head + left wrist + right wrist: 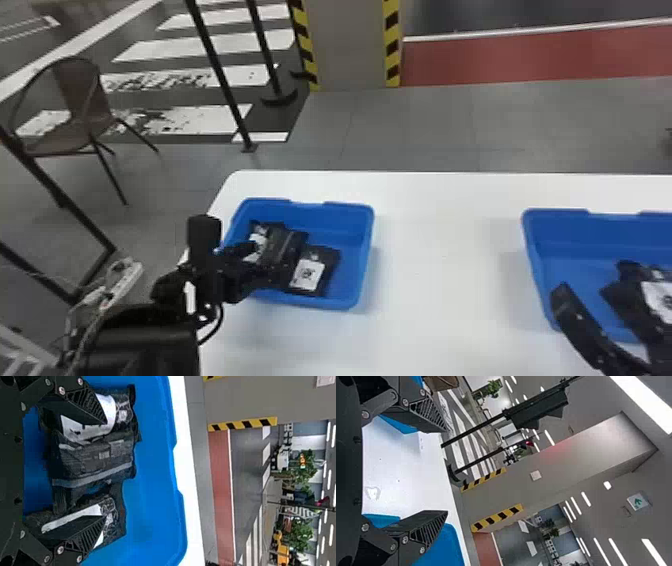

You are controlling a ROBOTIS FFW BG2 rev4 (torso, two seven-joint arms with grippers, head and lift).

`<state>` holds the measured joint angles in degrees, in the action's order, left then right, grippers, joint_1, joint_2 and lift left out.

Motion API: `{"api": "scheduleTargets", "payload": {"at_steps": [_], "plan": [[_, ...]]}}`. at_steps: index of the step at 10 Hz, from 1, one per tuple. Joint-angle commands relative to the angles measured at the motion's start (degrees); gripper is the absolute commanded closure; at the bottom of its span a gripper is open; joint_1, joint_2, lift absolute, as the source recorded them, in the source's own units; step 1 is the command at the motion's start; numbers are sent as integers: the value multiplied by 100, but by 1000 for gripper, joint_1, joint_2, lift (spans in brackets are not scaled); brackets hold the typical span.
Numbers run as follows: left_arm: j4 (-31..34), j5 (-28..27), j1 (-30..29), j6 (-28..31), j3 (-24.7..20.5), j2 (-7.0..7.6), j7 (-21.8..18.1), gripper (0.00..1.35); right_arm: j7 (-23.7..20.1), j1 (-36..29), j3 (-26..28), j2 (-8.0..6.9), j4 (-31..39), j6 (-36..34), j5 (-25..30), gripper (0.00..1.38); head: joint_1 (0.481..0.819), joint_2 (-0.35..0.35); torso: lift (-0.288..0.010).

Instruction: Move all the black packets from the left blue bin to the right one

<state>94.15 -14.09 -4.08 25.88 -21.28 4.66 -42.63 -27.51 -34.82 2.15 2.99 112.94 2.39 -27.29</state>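
On the left, my left gripper [105,470] is over the left blue bin [354,220] with its fingers spread wide, the packets between and beneath them, and I don't see it clamped on anything. I count at least three black packets to clear there: a labelled one [269,228] at the left, a darker one [289,244] in the middle, leaning against its neighbour, and another labelled one [328,259] at the right. More could hide under my arm.

Across the white table [430,260], the right blue bin [554,240] already has black packets [622,297] in it, heaped so that I can't count them. My right gripper [446,471] is by that bin, open and empty. I'd call the job partway along, with the left bin's packets all to go.

As for labels, the left bin's outer two packets carry white ones, each with a dark mark; the middle one shows a pale stripe. In the right bin I see another white label [659,298]. I can't make out wording on any.
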Motion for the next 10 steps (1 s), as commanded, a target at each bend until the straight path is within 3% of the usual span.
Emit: {"api": "scheduleTargets", "payload": {"at_steps": [1,2,3,5,6,7,9,10], "plan": [[-169,-32,127,309,54,17,0,367,0,9,-4,9,5,0,-5,321,695,228,-110],[-183,-76,155,618,45,17,0,691,0,9,-4,17,5,0,-49,321,695,221,-110],[-183,-94,155,731,27,17,0,814,0,9,-4,17,5,0,-84,321,695,224,-110],[-183,-155,155,632,133,105,-53,835,0,9,-4,17,-9,0,-84,323,695,230,-110],[-169,-164,141,562,133,96,-17,1268,0,9,-4,17,-9,-14,-93,325,695,230,-110],[-155,-190,113,379,-104,-18,-35,1246,0,23,-4,17,-23,-42,-101,325,695,228,-110],[42,3,-27,-127,-148,-35,-193,1207,-18,23,-4,17,-9,-42,-110,325,695,239,-110],[506,108,-224,-141,-148,-44,-316,1205,-18,23,-4,17,33,-42,-110,325,695,236,-110]]}}
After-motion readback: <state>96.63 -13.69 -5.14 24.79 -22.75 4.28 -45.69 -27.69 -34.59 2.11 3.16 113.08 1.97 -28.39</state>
